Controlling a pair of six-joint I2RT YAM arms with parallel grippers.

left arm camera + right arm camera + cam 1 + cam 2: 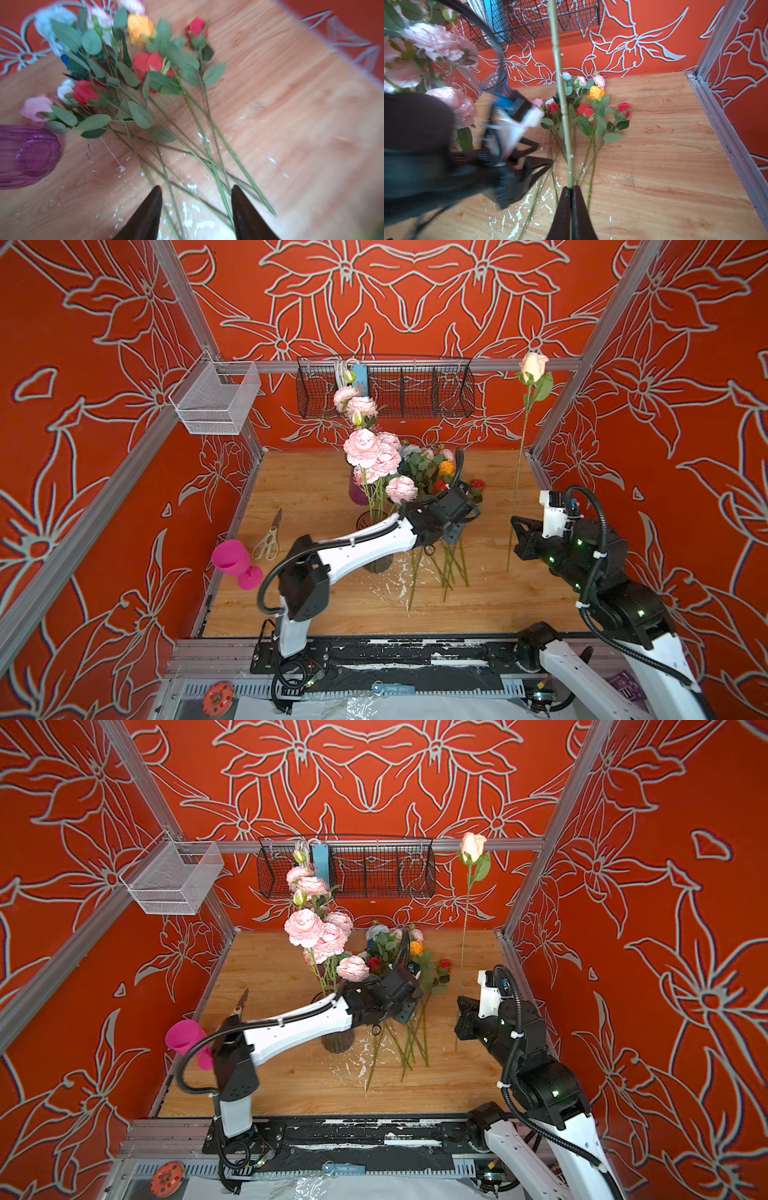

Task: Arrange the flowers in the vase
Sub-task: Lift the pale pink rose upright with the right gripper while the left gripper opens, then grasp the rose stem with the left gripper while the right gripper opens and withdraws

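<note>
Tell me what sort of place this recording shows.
Probably a purpose-built robot test cell, not a home: an aluminium frame carries printed red floral panels, and the left arm and right arm are mounted on a rail fronting a wooden tabletop.

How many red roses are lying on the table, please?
3 red roses in the loose pile: one farthest from the purple vase, one in the middle, one nearest it. Leaves may hide others.

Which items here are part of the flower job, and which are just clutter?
Job: loose roses on the table, peach rose in the right gripper, pink peonies, vase holding them.
Clutter: scissors, pink goblet, black wire basket, white mesh basket.
</note>
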